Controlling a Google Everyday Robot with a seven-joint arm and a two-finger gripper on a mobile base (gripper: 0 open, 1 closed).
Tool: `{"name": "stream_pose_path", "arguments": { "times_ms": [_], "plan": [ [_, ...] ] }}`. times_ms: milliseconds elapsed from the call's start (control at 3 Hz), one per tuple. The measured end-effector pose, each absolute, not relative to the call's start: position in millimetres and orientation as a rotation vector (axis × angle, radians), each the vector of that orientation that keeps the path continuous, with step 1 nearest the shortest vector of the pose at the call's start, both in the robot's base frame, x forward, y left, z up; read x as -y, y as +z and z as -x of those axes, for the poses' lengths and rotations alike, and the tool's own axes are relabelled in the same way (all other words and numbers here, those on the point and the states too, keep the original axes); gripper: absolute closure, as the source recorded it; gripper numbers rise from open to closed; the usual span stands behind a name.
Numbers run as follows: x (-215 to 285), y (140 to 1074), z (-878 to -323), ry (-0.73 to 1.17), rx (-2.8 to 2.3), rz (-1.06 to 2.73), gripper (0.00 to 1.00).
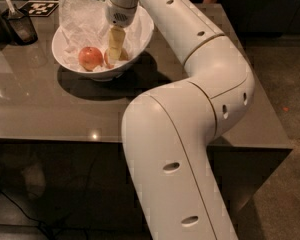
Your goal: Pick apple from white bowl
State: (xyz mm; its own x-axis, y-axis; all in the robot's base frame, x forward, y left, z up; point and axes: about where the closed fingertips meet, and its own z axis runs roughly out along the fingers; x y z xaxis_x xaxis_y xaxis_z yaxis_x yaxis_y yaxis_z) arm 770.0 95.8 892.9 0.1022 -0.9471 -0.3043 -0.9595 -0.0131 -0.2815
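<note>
Gripper: my gripper (pixel 115 53) is down inside the bowl (pixel 97 74), on its right side, directly over the apple.
Gripper state: I cannot tell whether it is apart or clamped on the apple; I only see it from one side.
Apple: the apple (pixel 108 59) lies on the paper (pixel 80 19) low in the bowl, right of the middle, mostly hidden behind the gripper.
Red apple: the red apple (pixel 90 58) sits just left of it; I cannot tell whether they touch.
Bowl: it stands on the far left part of the desk (pixel 50 109), with a dark cup (pixel 20 26) further left and a black-and-white marker (pixel 40 8) beyond.
Risk, slip: I judge a round apple on crumpled paper may roll out of an off-centre grip.
Risk, paper: the lining could get pinched with the apple and come up, dragging the red apple along.
Risk, bowl: a sideways pull against the wall could slide or tip it on the glossy desk.
Count: two apples, one bowl, one paper lining, one cup, one marker, one gripper on one arm (pixel 190 134).
</note>
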Motion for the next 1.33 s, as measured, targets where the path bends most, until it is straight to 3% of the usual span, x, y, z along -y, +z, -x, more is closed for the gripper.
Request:
{"name": "stream_pose_path", "arguments": {
  "times_ms": [1000, 1333],
  "plan": [
    [-83.5, 866.5, -760.6, 0.113, -1.902, 1.967, 0.00],
    [-80.4, 862.5, -758.7, 0.118, -1.909, 1.963, 0.19]
  ]
}}
